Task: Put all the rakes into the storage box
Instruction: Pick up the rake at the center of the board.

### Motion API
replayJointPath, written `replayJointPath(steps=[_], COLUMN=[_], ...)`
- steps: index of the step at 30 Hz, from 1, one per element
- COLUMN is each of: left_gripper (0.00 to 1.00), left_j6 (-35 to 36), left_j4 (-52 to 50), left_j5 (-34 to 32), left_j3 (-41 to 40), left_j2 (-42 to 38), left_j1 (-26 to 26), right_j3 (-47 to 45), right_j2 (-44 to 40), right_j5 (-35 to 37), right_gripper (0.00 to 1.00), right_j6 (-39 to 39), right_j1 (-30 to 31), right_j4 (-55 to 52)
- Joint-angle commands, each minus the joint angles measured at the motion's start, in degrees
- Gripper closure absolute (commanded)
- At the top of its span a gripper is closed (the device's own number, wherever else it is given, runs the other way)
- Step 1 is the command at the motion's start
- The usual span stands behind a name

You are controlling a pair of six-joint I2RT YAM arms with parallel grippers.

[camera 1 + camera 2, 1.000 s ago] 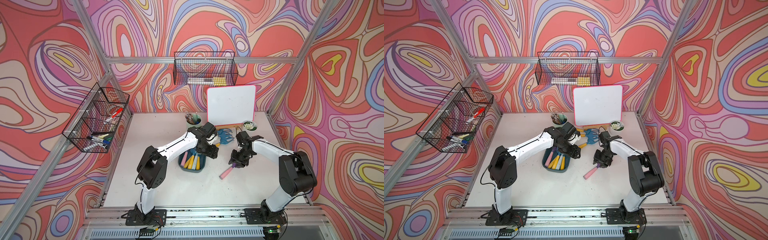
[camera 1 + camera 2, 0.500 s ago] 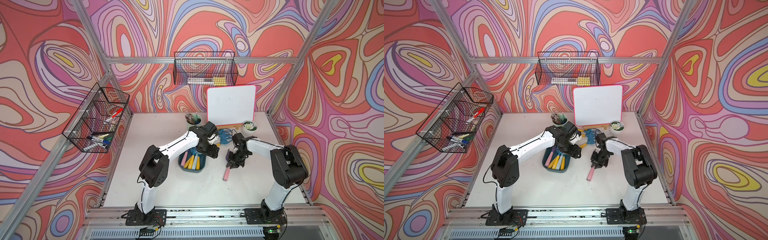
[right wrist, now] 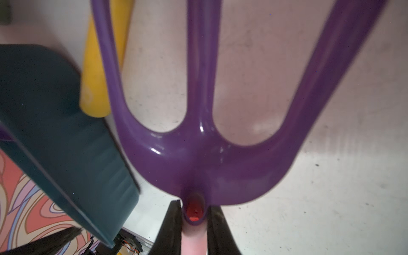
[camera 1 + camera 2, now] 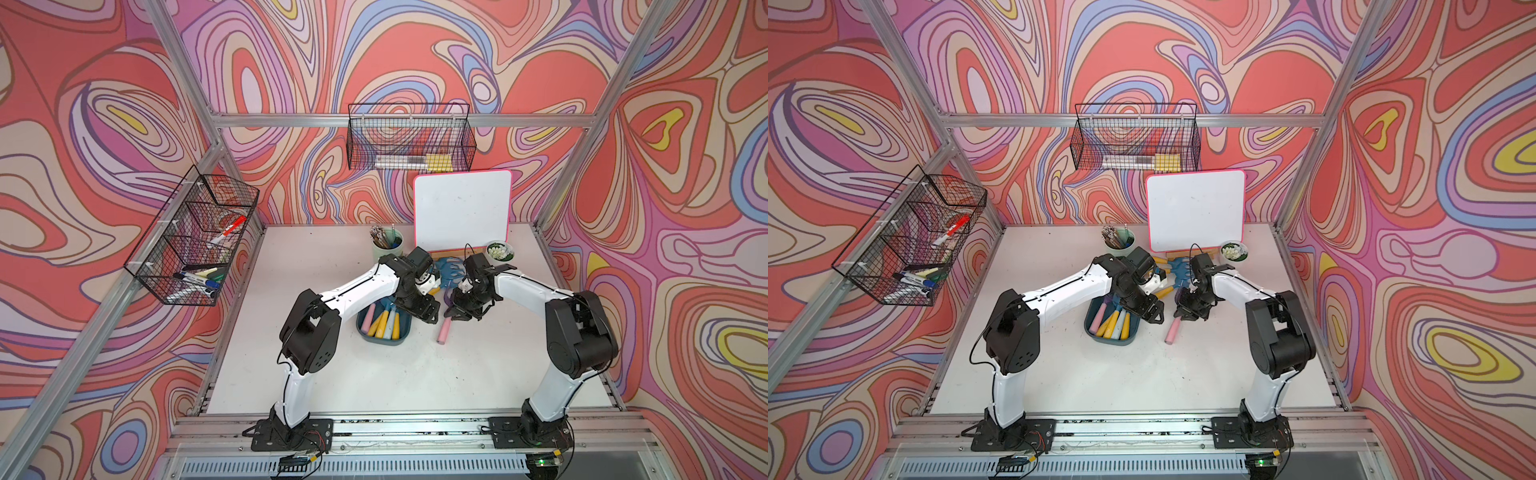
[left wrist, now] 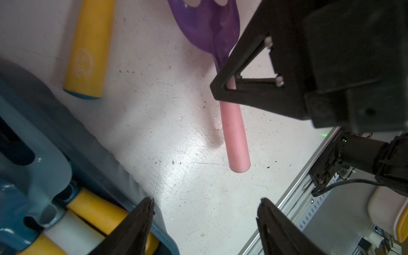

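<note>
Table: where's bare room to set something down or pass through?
Bare: table front, from box to rail; also left of box. Crowded: box to whiteboard, around rake and cup.

Swirl-patterned red, pink and purple walls (image 4: 95,137), aluminium frame (image 4: 399,120), pale scuffed tabletop (image 4: 374,374).

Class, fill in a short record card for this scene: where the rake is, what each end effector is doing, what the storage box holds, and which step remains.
rake: purple head, pink handle; beside the storage box, not in it
right end effector: shut on the rake's neck, where head meets handle
left end effector: open, empty, by the box's rim
box contents: toy tools with pink, yellow and white handles
remaining step: probably move the rake into the box
</note>
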Motion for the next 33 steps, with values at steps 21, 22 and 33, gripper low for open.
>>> replayJointPath(steps=[21,22,33], left_gripper=[0.62,0.72,1.00], left_j6=[1.1,1.1,-0.6], left_j4=[5.5,5.7,4.7], left_j5=[7.6,7.4,0.3], left_j3=[3.7,3.4,-0.6], left_j2=[6.1,5.9,1.7], left_j1=[-0.5,-0.5,-0.2], right_j3=[2.8,2.9,2.9], right_j2=[-6.4,-6.4,-8.5], right_j5=[-9.0,-9.0,-6.7], right_gripper=[0.97,0.97,0.65], right_j6=[1.1,1.1,2.5], right_j1=[0.4,0.4,0.4], right_j4=[4.8,4.9,7.3])
